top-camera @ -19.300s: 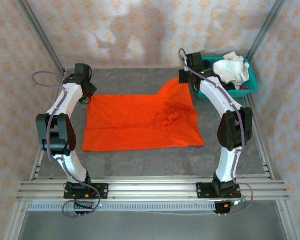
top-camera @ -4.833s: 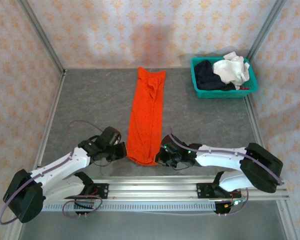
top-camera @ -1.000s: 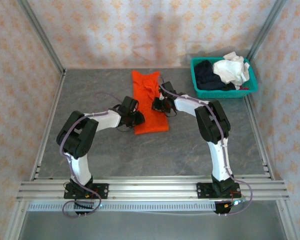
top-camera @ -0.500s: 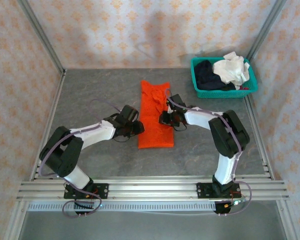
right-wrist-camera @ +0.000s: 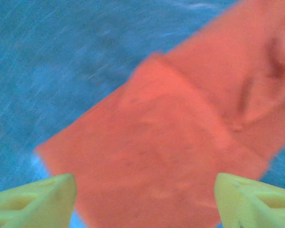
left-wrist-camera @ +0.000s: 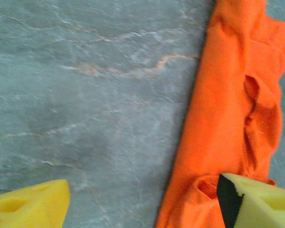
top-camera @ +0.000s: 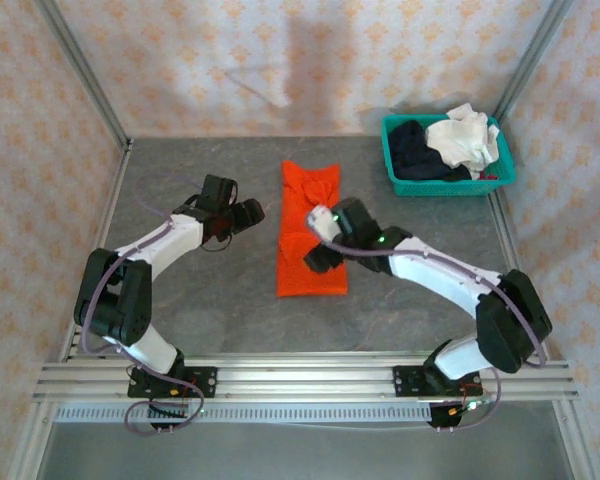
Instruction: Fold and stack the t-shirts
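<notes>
The orange t-shirt (top-camera: pixel 310 235) lies folded into a narrow strip on the grey table, its long axis running near to far. My left gripper (top-camera: pixel 252 213) hovers just left of it, open and holding nothing. In the left wrist view the orange t-shirt (left-wrist-camera: pixel 232 109) lies to the right, partly under the right finger, and the left gripper (left-wrist-camera: pixel 142 209) spans bare table and the shirt's edge. My right gripper (top-camera: pixel 318 258) hangs over the shirt's near half, open. In the right wrist view the right gripper (right-wrist-camera: pixel 142 204) is above the blurred orange t-shirt (right-wrist-camera: pixel 171 142).
A teal mesh basket (top-camera: pixel 501 172) stands at the back right with a white shirt (top-camera: pixel 465 138) and a dark navy shirt (top-camera: pixel 415 150) in it. Metal frame posts rise at the corners, and aluminium rails (top-camera: pixel 300 380) run along the near edge.
Both grippers drew the orange shirt a little nearer, then opened and let it go. The left gripper pulled back to the left; the right one lifted over the shirt's near half.
</notes>
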